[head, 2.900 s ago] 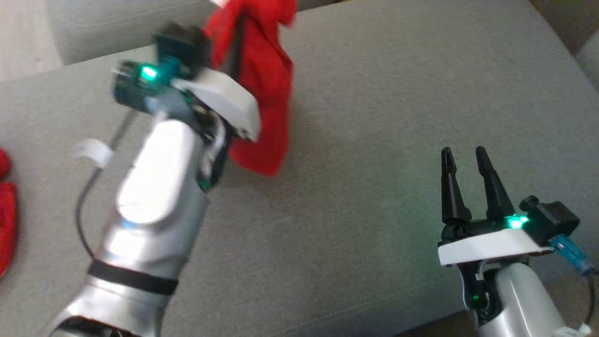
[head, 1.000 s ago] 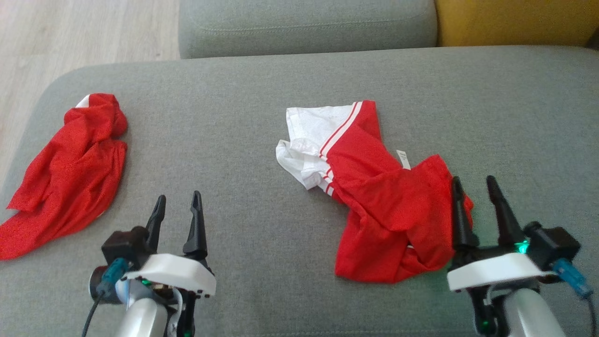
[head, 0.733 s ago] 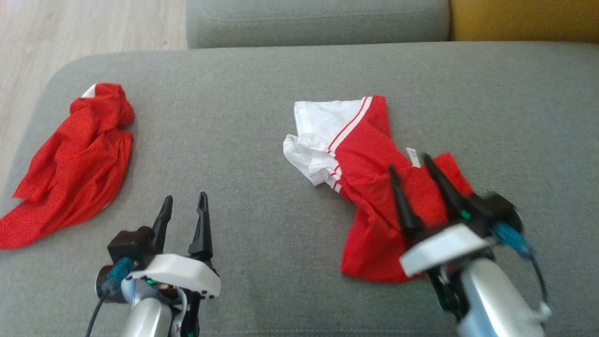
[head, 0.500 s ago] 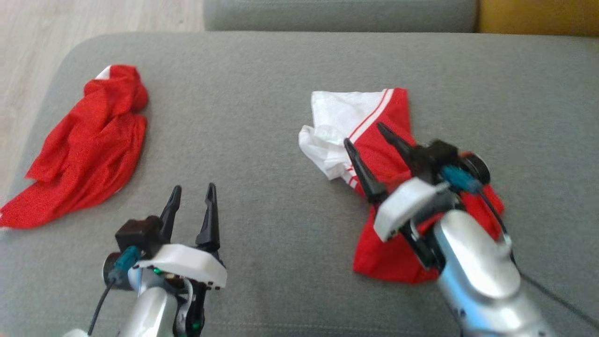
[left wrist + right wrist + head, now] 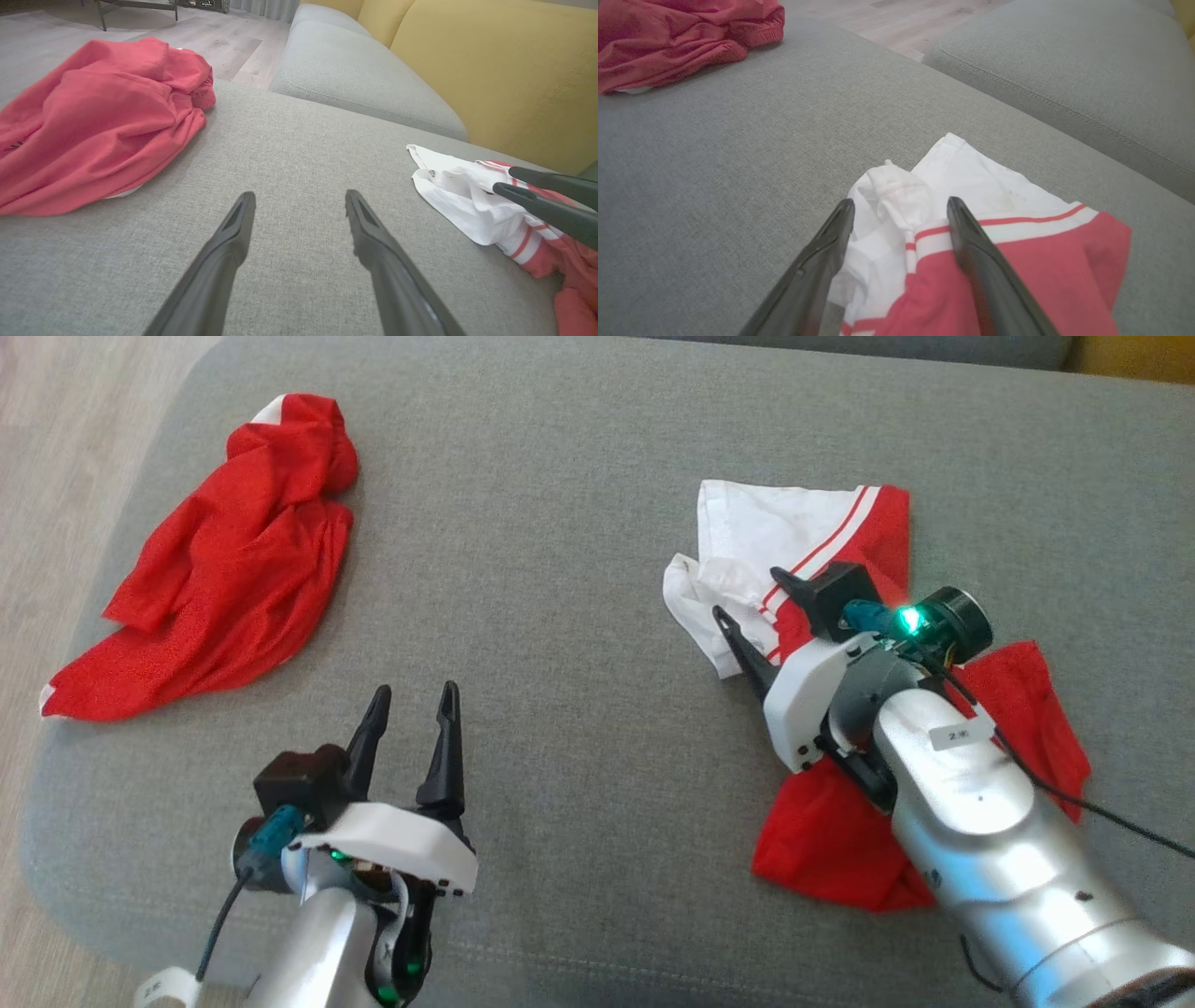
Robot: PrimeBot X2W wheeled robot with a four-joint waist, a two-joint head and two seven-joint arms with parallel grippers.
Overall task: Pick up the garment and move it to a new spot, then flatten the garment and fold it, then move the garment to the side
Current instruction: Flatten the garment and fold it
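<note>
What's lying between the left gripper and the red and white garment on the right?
Just bare grey sofa cushion. The head view shows that stretch between the left gripper and the red and white garment.

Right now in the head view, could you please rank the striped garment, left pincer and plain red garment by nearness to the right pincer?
1. Striped garment, directly under the right pincer.
2. Left pincer, lower left.
3. Plain red garment, far left.

A home living room: grey sofa [image 5: 560,476], yellow cushions [image 5: 490,70], wooden floor [image 5: 210,42].
</note>
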